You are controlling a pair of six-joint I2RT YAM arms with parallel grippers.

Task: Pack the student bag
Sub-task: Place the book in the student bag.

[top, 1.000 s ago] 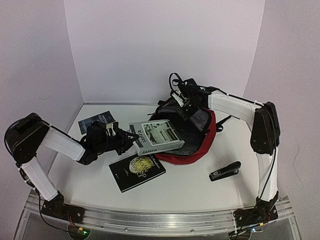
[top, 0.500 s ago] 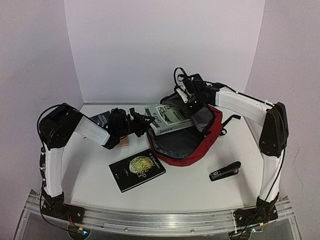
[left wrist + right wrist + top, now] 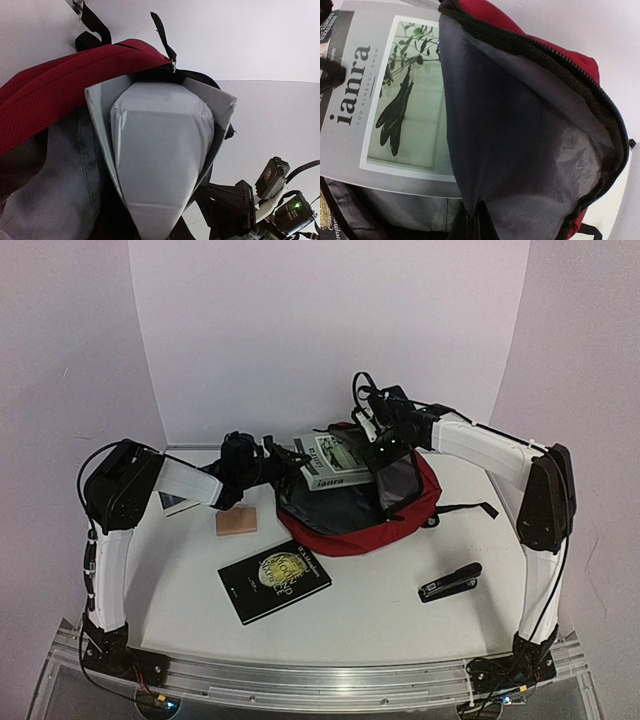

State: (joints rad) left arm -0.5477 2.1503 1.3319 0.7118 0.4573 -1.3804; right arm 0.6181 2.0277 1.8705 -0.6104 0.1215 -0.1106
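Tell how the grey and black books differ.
The grey book is pale with a plant picture; the black book has gold print. The left hand holds the grey book at the bag mouth; the black book lies flat on the table. Both are closed.

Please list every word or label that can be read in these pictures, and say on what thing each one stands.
"ianra": large black letters on the cover of the grey book.
"YOU ALREADY KNOW": small line beside that word, on the same cover.
Black book: gold lettering, too blurred to read.
Dark card at far left: print too small to read.
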